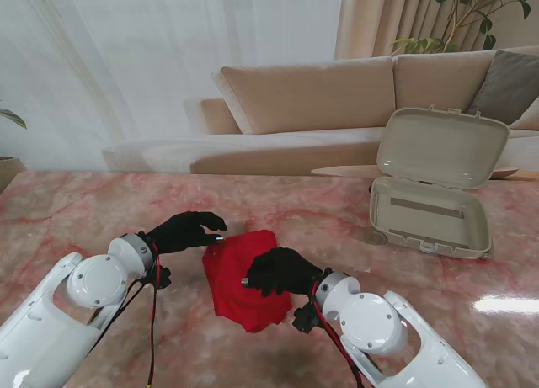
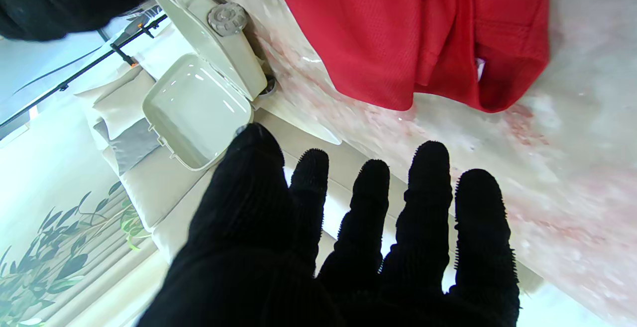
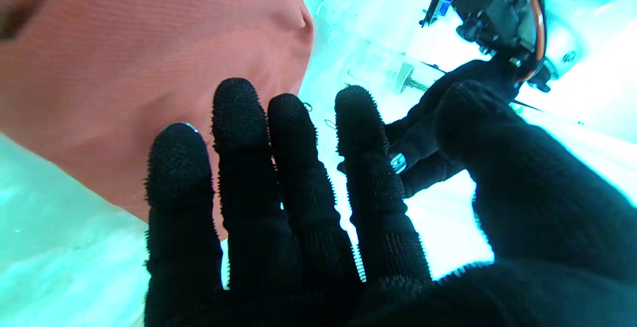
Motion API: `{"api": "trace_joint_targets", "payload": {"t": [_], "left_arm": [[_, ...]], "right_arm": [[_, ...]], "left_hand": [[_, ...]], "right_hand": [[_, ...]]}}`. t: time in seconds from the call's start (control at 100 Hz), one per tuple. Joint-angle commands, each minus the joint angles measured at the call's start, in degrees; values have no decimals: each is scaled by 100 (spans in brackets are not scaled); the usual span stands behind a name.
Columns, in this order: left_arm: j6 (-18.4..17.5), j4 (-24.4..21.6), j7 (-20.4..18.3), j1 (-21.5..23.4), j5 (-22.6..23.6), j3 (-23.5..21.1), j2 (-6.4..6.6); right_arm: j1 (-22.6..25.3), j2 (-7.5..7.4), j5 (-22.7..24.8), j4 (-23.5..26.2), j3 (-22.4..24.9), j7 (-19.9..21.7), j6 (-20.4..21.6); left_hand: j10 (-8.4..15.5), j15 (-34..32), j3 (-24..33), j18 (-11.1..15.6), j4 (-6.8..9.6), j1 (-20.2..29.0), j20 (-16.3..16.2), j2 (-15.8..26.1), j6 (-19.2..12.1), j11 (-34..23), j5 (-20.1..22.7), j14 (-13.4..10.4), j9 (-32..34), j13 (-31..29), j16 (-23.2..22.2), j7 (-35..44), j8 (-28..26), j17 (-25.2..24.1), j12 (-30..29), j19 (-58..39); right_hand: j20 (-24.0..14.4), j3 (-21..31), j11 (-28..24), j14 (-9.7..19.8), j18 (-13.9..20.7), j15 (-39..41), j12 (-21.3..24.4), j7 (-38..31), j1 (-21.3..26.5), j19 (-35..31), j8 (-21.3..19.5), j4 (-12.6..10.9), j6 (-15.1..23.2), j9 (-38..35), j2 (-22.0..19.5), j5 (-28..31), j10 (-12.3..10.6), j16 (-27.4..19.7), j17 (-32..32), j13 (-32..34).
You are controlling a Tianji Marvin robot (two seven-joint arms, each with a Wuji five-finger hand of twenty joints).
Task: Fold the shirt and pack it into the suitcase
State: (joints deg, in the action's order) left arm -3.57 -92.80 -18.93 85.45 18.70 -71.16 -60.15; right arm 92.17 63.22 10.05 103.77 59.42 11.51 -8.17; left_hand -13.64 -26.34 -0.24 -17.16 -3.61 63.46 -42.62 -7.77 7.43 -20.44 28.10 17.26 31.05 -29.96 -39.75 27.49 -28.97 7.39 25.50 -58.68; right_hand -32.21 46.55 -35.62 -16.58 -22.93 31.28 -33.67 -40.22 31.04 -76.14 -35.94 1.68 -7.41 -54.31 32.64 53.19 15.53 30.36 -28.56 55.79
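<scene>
The red shirt (image 1: 244, 279) lies bunched into a compact bundle on the tabletop (image 1: 101, 211), between the two hands, which looks like a fold partly made. The right hand (image 1: 278, 270) hovers above it with fingers (image 3: 239, 118) spread and extended, neither pressing nor gripping. The left hand (image 1: 189, 231) hovers just beside the shirt's far left edge, fingers (image 2: 428, 167) straight and apart, holding nothing; whether it brushes the cloth I cannot tell. The suitcase (image 1: 434, 186) stands open, lid up, well off beyond the right hand, so the bundle must travel that way.
</scene>
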Motion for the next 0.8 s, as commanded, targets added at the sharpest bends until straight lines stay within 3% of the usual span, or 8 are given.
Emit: {"api": "trace_joint_targets", "payload": {"t": [0.0,0.25,0.38,0.79], "left_arm": [[-65,167,55,-174,-34,100,-89],[-347,1070,226,-969,-88,784,-171],[-514,1545,359,-1317,-109,1134,-232],[-883,2377,273,-1834,-103,1871,-254]], "right_arm": [[122,-25,-4,-25,-8,57,22],[148,9,-167,-191,-76,-27,135],[94,21,-257,-320,-158,-30,194],[-218,51,-434,-818,-394,65,173]], "left_hand": [[102,155,-102,-68,109,-92,43,185,-283,126,-166,37,-234,238,98,-215,144,-79,-122,105],[20,334,-83,-117,151,-125,122,115,-704,262,-605,201,-676,493,289,-816,688,-221,-359,290],[21,332,-75,-156,150,-79,143,-14,-824,261,-707,237,-760,537,322,-912,806,-257,-380,324],[7,135,-22,-144,160,26,74,-221,-699,154,-671,183,-786,485,248,-779,975,-223,-402,186]], "right_hand": [[33,-109,123,9,58,-289,144,18,-201,97,20,67,112,-134,-14,131,-33,-225,-55,28],[691,-114,483,116,304,-930,443,64,-208,528,120,47,78,-316,-75,228,-49,-851,-34,-4],[792,-125,532,148,354,-995,495,81,-207,540,145,36,68,-324,-125,240,-65,-948,-19,-51],[955,-167,516,180,433,-970,534,75,-176,603,164,23,66,-317,-177,232,-90,-1059,22,-115]]}}
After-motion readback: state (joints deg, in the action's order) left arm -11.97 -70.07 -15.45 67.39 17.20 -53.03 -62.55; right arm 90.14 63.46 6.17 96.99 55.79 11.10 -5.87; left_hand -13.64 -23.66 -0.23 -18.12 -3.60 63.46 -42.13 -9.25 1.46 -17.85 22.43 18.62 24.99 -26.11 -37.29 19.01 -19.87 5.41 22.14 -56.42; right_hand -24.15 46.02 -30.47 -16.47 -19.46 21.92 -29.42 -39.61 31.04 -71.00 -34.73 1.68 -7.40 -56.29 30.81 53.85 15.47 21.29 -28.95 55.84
